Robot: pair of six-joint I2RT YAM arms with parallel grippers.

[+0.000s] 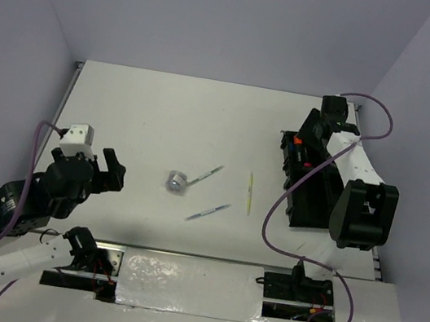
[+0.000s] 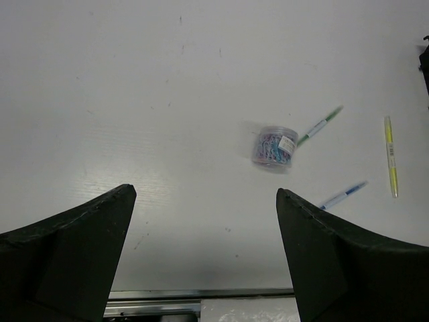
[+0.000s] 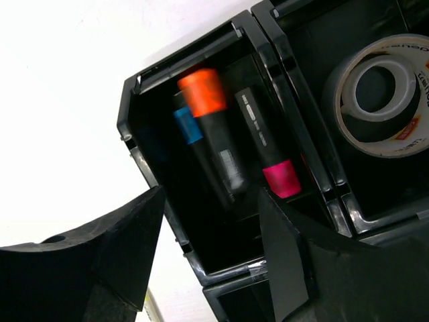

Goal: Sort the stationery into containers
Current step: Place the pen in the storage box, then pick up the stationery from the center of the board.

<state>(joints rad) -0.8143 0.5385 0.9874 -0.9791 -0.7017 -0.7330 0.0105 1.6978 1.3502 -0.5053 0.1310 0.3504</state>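
Three highlighters [image 3: 224,157] lie in the tray's [image 3: 151,141] end compartment, just beyond the right claw [image 3: 211,201], which is spread and empty. Left claw [image 2: 204,194] released; small cylinder [image 2: 275,146] ahead-right on worktop [image 2: 134,100].

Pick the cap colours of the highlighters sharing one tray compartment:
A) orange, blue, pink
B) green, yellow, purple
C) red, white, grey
A: the orange highlighter, blue highlighter and pink highlighter lie together in one compartment of the tray.
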